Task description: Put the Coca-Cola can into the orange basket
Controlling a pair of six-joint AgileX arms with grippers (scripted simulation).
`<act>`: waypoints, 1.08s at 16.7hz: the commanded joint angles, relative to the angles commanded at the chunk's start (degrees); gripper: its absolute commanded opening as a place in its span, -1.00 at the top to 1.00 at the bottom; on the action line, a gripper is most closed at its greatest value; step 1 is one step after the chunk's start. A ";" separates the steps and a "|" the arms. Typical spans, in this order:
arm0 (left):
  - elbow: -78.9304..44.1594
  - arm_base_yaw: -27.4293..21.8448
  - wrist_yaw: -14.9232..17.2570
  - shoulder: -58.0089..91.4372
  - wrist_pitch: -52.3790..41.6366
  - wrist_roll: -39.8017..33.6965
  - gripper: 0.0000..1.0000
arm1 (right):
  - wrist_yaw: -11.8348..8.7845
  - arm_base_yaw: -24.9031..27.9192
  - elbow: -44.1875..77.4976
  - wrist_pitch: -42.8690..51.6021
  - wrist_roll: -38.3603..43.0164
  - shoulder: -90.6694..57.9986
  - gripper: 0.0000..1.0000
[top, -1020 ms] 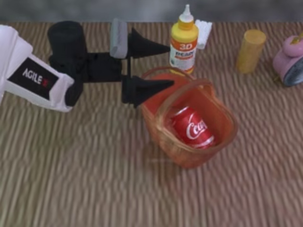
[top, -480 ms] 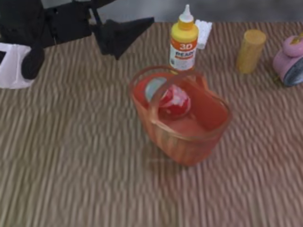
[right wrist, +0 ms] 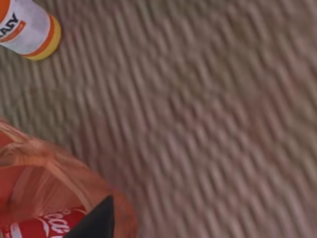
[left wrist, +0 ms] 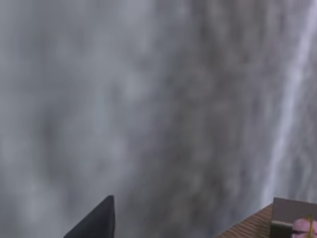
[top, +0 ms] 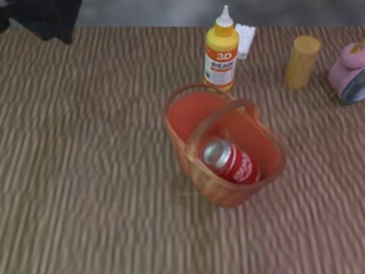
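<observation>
Coca-Cola can (top: 231, 161) lies inside orange basket (top: 188, 111) — left claw's (top: 43, 17) spread apparently indiscernible.

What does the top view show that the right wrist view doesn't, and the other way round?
Only the top view shows the whole oval orange plastic basket with its hoop handle, the yellow cylinder, the pink object and the left arm's dark tip at the far-left corner. Only the right wrist view shows one dark fingertip. Both show the red Coca-Cola can lying in the basket, the yellow glue bottle and the woven table.

Red Coca-Cola can (top: 232, 162), white script, silver top; orange basket (top: 197, 171), smooth sides; yellow glue bottle (top: 220, 50).
</observation>
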State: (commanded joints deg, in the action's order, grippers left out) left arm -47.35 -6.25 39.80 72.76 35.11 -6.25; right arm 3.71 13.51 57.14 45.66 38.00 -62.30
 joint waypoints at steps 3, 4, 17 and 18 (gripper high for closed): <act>8.91 2.14 -8.66 -15.86 -7.52 -0.49 -1.00 | -0.01 3.90 15.54 11.42 10.03 -16.41 -1.00; 12.28 2.83 -11.72 -21.50 -10.26 -0.47 -1.00 | -0.11 5.25 20.78 15.08 13.40 -21.76 -1.00; 44.76 7.17 -37.80 -69.62 -33.54 5.33 -1.00 | -3.03 20.87 77.82 45.67 49.42 -70.91 -1.00; 45.87 7.27 -38.66 -70.99 -34.23 5.71 -1.00 | -3.19 21.52 79.99 46.48 50.80 -72.45 -1.00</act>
State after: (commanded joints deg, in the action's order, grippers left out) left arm -1.48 1.02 1.15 1.77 0.88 -0.54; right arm 0.52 35.03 137.13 92.14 88.80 -134.74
